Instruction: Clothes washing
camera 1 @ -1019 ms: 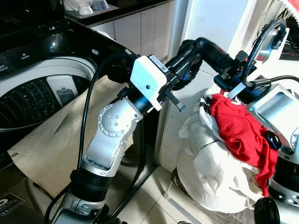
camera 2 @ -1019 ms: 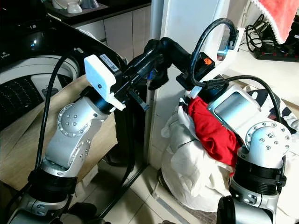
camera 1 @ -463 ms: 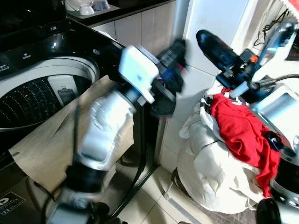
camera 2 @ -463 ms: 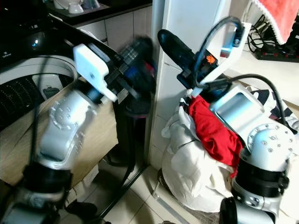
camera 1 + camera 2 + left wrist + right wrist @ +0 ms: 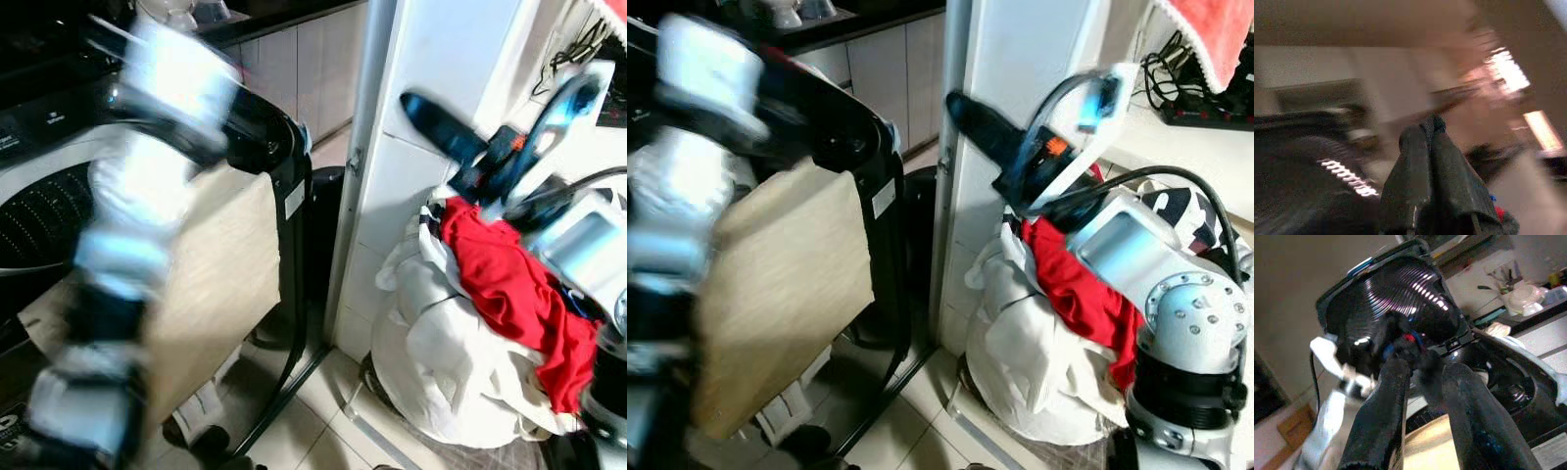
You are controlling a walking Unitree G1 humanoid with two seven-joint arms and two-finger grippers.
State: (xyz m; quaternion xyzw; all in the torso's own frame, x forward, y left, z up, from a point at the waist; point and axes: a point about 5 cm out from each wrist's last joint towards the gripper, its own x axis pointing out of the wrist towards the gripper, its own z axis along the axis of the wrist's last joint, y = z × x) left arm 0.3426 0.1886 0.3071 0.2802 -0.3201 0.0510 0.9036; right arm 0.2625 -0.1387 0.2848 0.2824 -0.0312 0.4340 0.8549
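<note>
Beside the black top-loading washing machine (image 5: 265, 147), where a beige cloth (image 5: 211, 284) drapes over the front edge, I see my left arm as a motion-blurred streak, and my left hand (image 5: 1426, 142) in its wrist view has its two black fingers pressed together, clenched on a dark piece of cloth. My right hand (image 5: 1422, 382) is raised against the white pillar (image 5: 431, 59) with its fingers apart and nothing between them. Below it, a red garment (image 5: 509, 284) lies on top of the white laundry bundle (image 5: 441, 362) sitting on the tiled floor (image 5: 333, 431).
</note>
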